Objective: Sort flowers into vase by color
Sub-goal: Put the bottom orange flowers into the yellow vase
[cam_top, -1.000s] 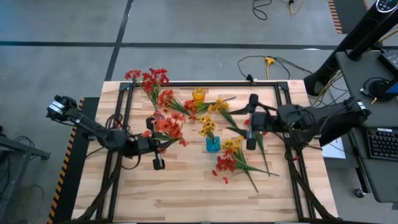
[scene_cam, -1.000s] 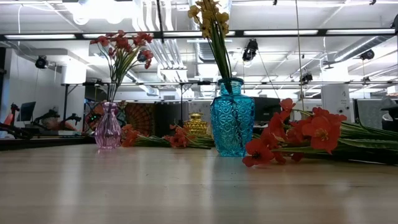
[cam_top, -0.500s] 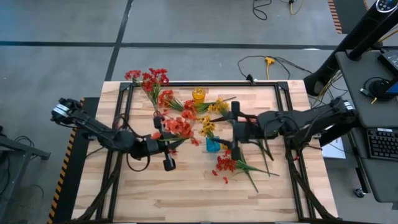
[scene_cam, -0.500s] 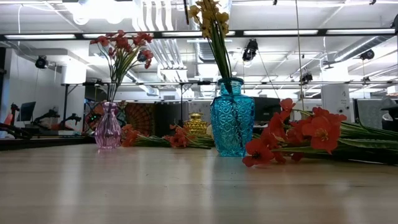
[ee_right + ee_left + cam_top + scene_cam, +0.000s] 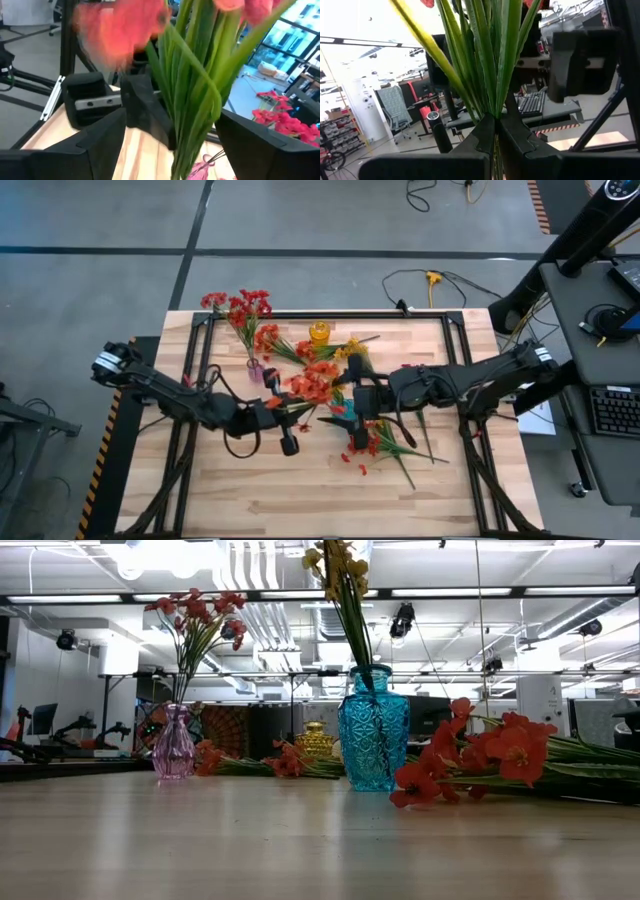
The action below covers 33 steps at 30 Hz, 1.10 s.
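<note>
Over table (image 5: pixel 300 480), left gripper (image 5: pixel 495 131) pinching sprig (image 5: pixel 485 55)

Robotics lab: exposed ceiling ducts (image 5: pixel 262 600), strip lights, office chairs (image 5: pixel 395 107), keyboard (image 5: pixel 612 410), floor cables (image 5: pixel 430 283).

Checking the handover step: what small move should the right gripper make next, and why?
Probably close the right gripper on the stems of the orange-red bunch. Its fingers stand open on either side of those stems, while the left gripper, facing it, holds them clamped. The right needs a grip before the left can let go.
</note>
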{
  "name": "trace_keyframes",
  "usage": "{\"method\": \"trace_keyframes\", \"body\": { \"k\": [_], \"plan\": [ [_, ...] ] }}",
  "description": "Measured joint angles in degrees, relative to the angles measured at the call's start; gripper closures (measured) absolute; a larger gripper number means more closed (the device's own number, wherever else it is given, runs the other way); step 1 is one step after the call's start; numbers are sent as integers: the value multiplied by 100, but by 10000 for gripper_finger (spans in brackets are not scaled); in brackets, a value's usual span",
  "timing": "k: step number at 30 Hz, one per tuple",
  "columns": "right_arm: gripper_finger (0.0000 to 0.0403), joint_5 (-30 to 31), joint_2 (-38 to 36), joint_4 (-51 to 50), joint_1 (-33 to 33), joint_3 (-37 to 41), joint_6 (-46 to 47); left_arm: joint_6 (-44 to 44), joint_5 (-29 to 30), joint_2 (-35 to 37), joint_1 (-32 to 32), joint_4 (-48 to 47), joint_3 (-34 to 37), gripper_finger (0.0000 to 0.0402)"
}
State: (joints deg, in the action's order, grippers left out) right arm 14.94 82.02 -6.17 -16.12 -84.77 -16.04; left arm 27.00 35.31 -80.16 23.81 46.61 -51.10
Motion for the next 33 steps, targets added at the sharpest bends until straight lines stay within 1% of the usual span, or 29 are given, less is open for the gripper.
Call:
{"method": "trace_keyframes", "body": {
  "k": [4,7,16,19,22,25,29,31,33],
  "plan": [
    [136,0,25,153,0,-7,-30,-3,9,-31,-9,2,-36,401],
    [163,0,24,171,0,-7,-34,-35,9,-17,-9,-4,-33,401],
    [271,4,24,247,25,-7,-49,-50,11,-6,-6,1,-64,401],
    [307,4,24,248,52,-7,-66,-94,11,-4,-4,3,-71,393],
    [339,4,24,247,57,-7,-88,-98,11,-3,-3,0,-71,373],
    [365,4,24,247,52,-7,-128,-115,11,-1,29,-3,-71,343],
    [380,4,19,243,52,-4,-91,-118,27,63,111,-103,-73,290],
    [380,1,-15,227,52,2,-16,-117,259,114,189,-141,-75,262],
    [378,4,-87,232,65,2,156,-116,628,185,290,-319,-75,238]
  ]
}}
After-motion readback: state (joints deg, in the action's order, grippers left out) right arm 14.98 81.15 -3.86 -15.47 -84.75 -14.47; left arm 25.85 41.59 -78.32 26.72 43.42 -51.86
